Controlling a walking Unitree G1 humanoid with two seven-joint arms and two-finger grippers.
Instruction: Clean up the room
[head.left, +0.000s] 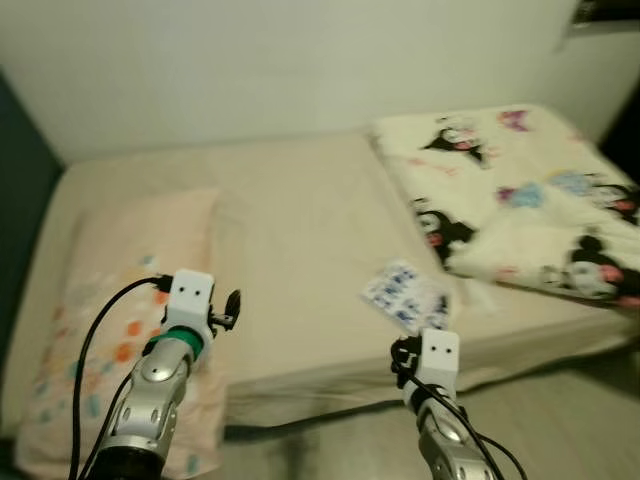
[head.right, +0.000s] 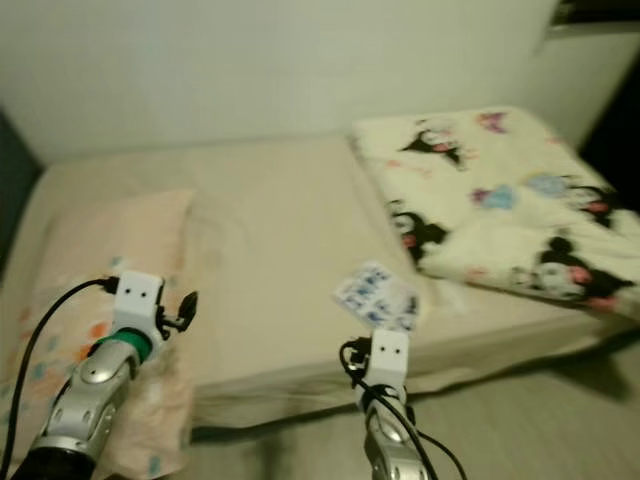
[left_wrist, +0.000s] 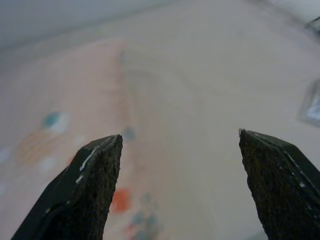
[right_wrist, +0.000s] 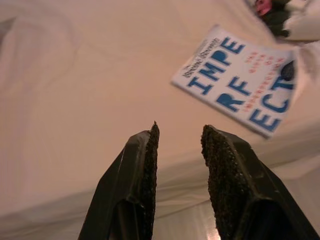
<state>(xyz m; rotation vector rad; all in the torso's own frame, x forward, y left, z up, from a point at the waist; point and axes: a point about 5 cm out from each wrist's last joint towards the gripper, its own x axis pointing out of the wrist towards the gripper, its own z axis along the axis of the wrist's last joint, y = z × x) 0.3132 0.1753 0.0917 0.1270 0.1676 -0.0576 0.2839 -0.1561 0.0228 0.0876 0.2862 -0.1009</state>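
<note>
Gritty black fingers (right_wrist: 145, 170) of my right end effector (right_wrist: 179, 134) narrowly parted above flat glossy book (right_wrist: 239, 80), all corners in view; left end effector (left_wrist: 179, 142) wide open over soft blurred pillow (left_wrist: 60, 125).

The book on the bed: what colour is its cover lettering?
Blue letters on a white cover; the book shows best in the right wrist view.

- The bed sheet (head.left: 300, 230) is plain pale beige.
- The pillow (head.left: 120, 300) is light peach, dotted with orange, teal and pale blue spots.
- The folded blanket (head.left: 520, 190) is cream white, printed with black cartoon characters plus pink, blue and purple touches.
- The book (right_wrist: 239, 80) has a white cover with large blue block letters.
- The wall (head.left: 300, 60) is off-white.
- The left gripper (left_wrist: 177, 187) and right gripper (right_wrist: 179, 165) have black, grainy fingers.
- Both arms are silver with white wrist blocks; the left one carries a green ring.
</note>
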